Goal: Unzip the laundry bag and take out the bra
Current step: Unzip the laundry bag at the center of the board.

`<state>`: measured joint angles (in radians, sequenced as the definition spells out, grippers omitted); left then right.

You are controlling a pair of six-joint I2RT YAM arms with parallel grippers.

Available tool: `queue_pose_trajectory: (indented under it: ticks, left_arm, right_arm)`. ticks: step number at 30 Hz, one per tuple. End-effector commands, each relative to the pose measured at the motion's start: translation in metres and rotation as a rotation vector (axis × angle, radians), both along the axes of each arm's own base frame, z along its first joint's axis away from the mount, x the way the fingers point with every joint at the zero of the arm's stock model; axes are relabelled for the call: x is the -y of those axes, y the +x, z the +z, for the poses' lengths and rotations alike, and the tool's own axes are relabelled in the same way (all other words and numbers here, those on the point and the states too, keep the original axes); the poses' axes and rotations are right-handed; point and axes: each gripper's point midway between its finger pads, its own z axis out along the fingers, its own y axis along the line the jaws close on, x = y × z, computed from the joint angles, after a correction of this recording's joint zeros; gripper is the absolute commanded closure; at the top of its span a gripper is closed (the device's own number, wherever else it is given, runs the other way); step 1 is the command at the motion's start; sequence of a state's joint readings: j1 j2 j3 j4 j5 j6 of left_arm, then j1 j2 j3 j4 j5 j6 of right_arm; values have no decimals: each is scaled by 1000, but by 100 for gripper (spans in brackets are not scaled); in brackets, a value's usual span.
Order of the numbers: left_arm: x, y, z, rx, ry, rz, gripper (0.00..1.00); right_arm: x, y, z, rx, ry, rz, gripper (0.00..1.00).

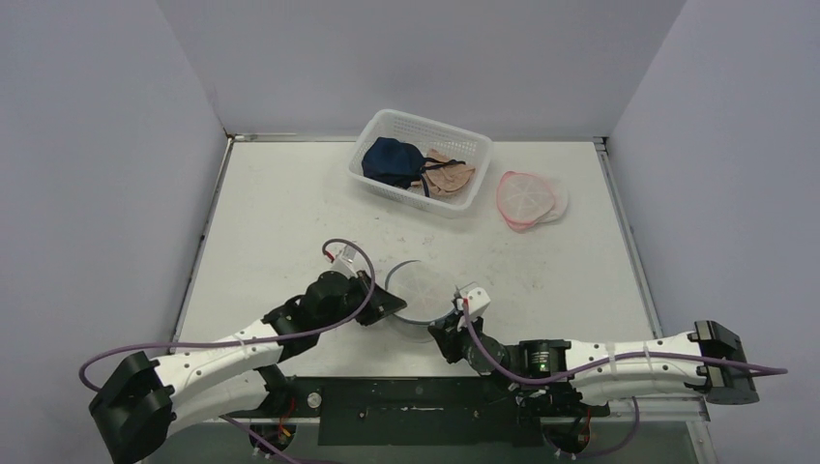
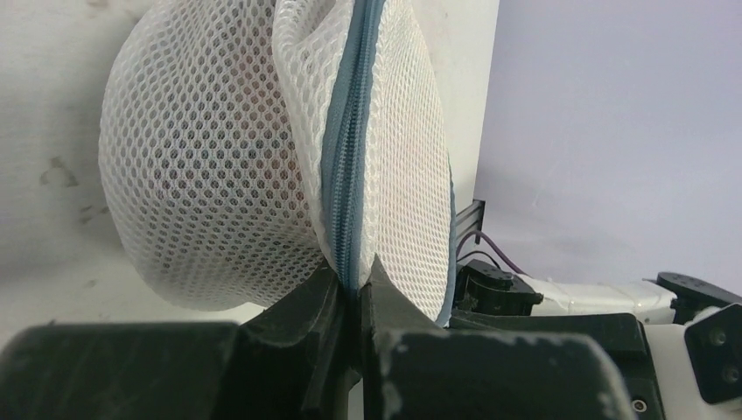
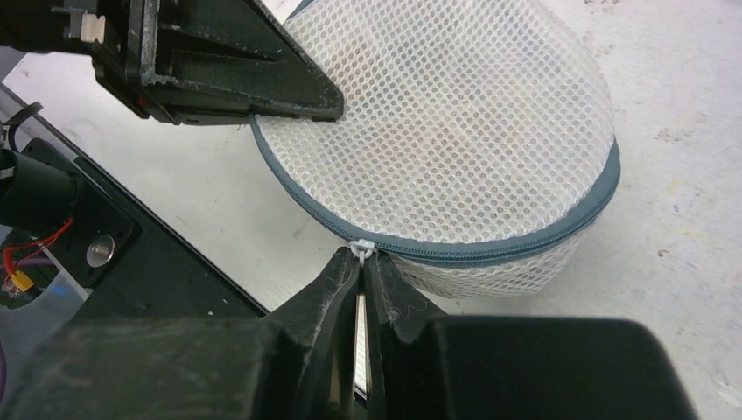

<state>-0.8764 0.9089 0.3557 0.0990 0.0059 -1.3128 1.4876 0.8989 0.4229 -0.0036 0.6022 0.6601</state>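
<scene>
A round white mesh laundry bag with a grey-blue zipper lies on the table near the front edge. It also shows in the left wrist view and the right wrist view. My left gripper is shut on the bag's zipper seam at its left side. My right gripper is shut on the white zipper pull at the bag's near rim. The zipper looks closed along the visible rim. The bra is hidden inside; only a faint pinkish tint shows through the mesh.
A white plastic basket with a dark blue and a beige garment stands at the back. A pink-rimmed mesh bag lies to its right. The black base rail runs along the near edge.
</scene>
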Motion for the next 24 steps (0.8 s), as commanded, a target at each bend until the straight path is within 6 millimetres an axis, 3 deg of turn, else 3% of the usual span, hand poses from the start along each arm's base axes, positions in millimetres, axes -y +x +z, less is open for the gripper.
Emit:
queue_pose_trajectory:
  ticks: [1,6,8,9,12,15,20,24]
  left_arm:
    - [33,7,39,125,-38,-180,100]
    - [53,22,47,163,-20,-298,100]
    - [54,30,40,147,-8,-322,100]
    - [54,33,37,137,-5,-326,93]
    - [47,35,33,136,29,-300,35]
    - [33,33,31,131,61,-242,5]
    - [3,21,36,163,91,-149,4]
    - [-15,-3,33,153,94,-106,4]
  right_arm:
    - [19,5,5,36,-3,-51,95]
    - [21,4,8,40,-5,-58,95]
    - [16,2,9,35,-4,-42,95]
    - [14,3,8,38,-13,-45,95]
    - [8,5,10,37,-34,-68,95]
    - [-2,4,14,33,-17,-49,95]
    - [-16,2,25,31,9,-15,95]
    - [-28,3,33,35,31,9,95]
